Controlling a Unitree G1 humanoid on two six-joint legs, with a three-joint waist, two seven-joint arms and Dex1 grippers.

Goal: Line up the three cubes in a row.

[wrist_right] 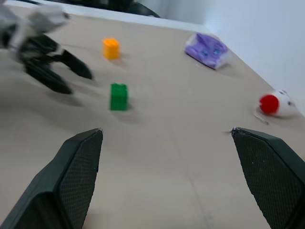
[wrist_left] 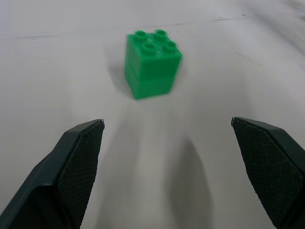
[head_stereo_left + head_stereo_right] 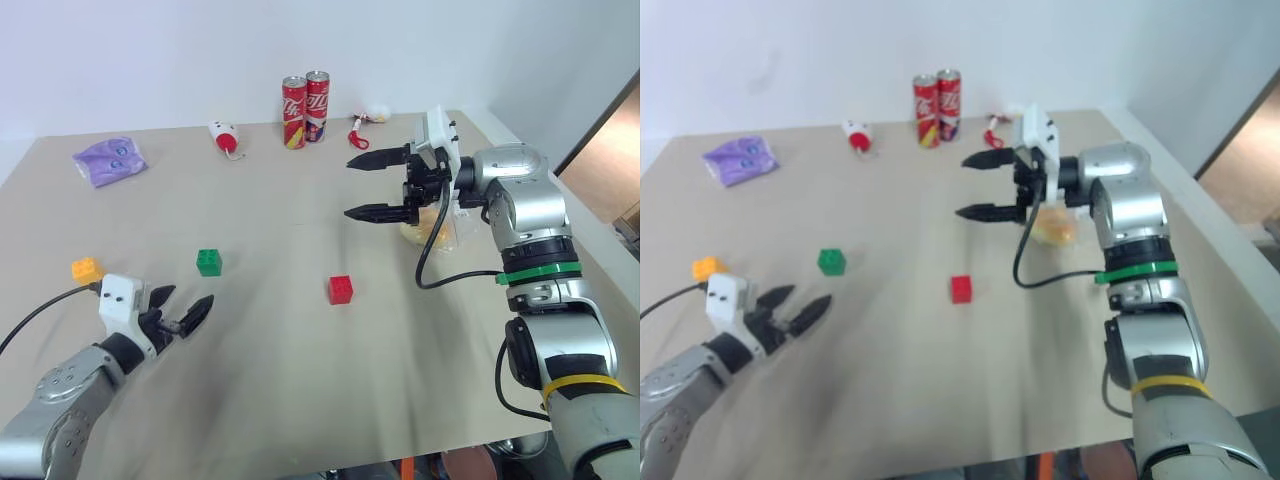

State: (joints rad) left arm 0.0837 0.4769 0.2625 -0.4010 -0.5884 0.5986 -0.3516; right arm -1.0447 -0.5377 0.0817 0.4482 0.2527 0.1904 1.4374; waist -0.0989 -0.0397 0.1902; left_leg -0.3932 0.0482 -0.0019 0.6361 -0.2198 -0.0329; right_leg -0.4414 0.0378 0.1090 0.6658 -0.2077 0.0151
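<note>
Two grippers were both spread wide and held nothing: the left gripper hovered low over the table with the green cube just ahead of its fingertips, dead centre between the fingers in the left wrist view, while the right gripper hung raised above the far right of the table, pointing across toward the left. Three cubes were scattered rather than lined up: the green one, the yellow-orange cube near the left edge beside the left arm, and the red cube well apart toward the middle. They made a loose, uneven spread, so by my reading none of the lining-up was done; the green cube looked like the first to be grasped, with all three placements left. Further out stood two red soda cans side by side at the far edge, one purple pouch at the far left, and one small red-and-white toy between them.
</note>
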